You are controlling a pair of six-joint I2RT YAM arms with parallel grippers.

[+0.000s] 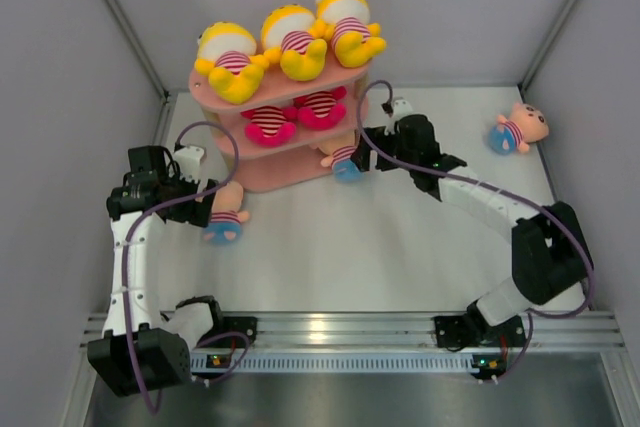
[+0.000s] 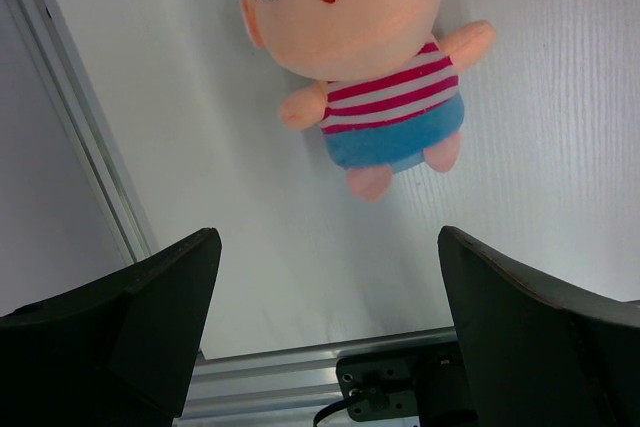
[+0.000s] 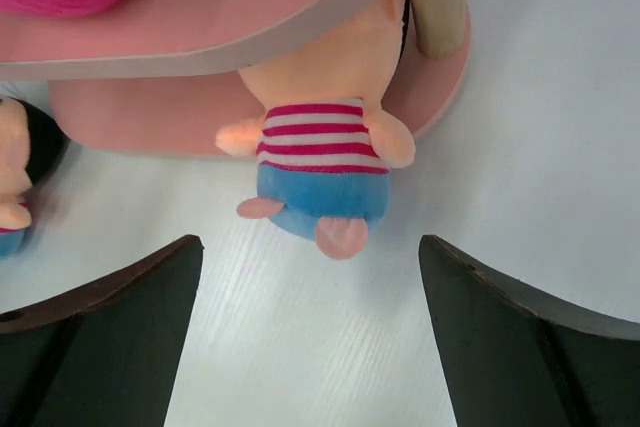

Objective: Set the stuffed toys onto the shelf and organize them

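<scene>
Right gripper (image 3: 309, 249) gapes wide just short of a doll (image 3: 322, 152) half tucked into the shelf (image 3: 250, 37) at its 4 o'clock, light and squashy I'd guess, best pinched across the striped belly, while the left gripper (image 2: 328, 237), likewise spread, hovers over a second doll (image 2: 385, 97).

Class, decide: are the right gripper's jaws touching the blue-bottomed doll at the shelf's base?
Apart. The right wrist view shows bare table between the open jaws of the right gripper and the blue-bottomed doll, which lies partly under the shelf.
</scene>
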